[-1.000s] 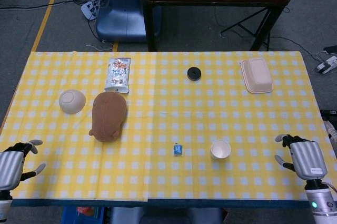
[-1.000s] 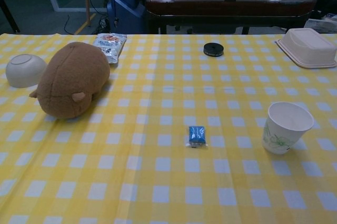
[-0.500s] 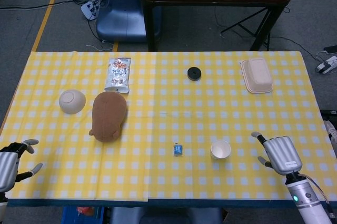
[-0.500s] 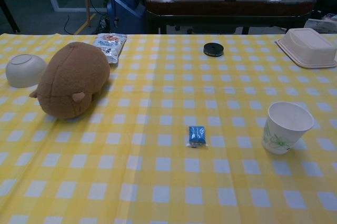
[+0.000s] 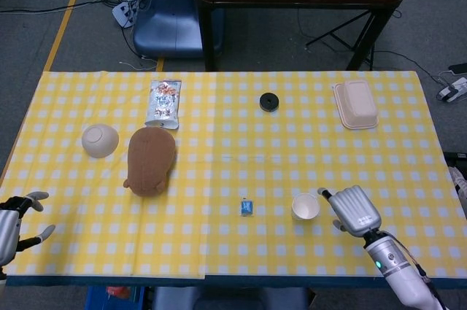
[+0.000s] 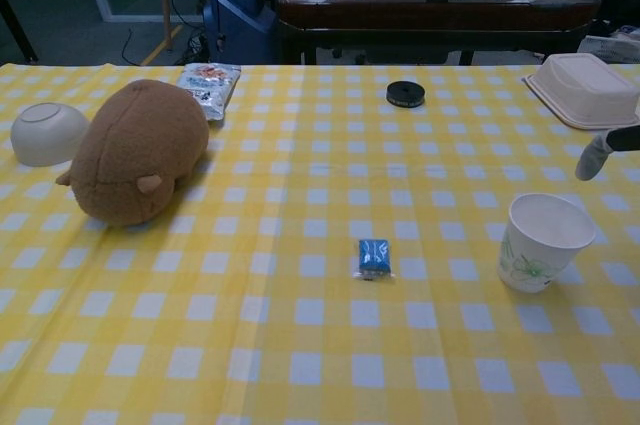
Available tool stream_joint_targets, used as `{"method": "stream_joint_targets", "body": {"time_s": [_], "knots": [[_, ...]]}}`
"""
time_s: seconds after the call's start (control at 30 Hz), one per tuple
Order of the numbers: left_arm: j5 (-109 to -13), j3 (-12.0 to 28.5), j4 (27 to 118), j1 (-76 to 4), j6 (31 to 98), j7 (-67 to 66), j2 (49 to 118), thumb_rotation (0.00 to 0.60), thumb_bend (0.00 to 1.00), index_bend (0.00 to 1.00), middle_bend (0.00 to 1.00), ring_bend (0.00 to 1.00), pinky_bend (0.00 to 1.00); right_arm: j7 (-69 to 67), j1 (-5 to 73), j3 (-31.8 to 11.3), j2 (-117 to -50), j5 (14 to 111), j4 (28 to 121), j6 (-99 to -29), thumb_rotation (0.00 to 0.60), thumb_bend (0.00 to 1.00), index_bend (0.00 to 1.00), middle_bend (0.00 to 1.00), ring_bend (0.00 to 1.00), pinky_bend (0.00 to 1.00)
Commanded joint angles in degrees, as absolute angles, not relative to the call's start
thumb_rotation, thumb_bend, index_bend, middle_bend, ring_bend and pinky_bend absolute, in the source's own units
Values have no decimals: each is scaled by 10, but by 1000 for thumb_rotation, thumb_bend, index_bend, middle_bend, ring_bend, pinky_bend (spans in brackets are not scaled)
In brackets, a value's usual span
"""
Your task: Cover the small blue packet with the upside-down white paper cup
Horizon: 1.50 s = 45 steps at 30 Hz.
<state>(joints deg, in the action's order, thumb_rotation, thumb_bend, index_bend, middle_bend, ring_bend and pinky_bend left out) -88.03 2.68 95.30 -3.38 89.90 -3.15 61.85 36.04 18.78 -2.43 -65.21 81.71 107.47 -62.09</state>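
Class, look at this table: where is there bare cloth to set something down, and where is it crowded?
Bare cloth lies between the plush and the blue packet, along the near edge left of the packet, and between the black disc and the lidded tray. It is crowded on the left, where bowl, plush and snack bag cluster, and around the cup, with the right robot hand beside it.

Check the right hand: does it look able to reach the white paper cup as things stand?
Probably yes. The right hand sits open just beside the white paper cup with only bare tablecloth between them. The cup stands mouth-up, apart from the small blue packet.
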Motion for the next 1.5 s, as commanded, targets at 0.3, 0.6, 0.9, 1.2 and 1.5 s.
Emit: {"method": "stream_joint_targets", "body": {"time_s": [0.3,0.6,0.9,1.2,1.5], "knots": [[-880,28,954,-32,901,-27,616,600,143,427,513,422,538,422,227,-32,-682,779,1098,-599,600,0,260,1000,1000,1000],[-882,29,955,-30,906,-23,613,600,143,427,513,422,538,466,253,-27,-692,727,1114,-583,600,0,260,1000,1000,1000],[-884,30,956,-29,908,-23,611,600,143,427,513,422,538,492,276,-22,-703,688,1116,-581,600,0,260,1000,1000,1000],[-885,29,957,-29,907,-22,611,600,144,427,513,422,538,503,299,-17,-716,663,1115,-580,600,0,260,1000,1000,1000],[-883,30,957,-29,906,-20,610,600,143,427,513,422,538,491,312,-13,-725,655,1104,-586,600,0,460,1000,1000,1000]]}}
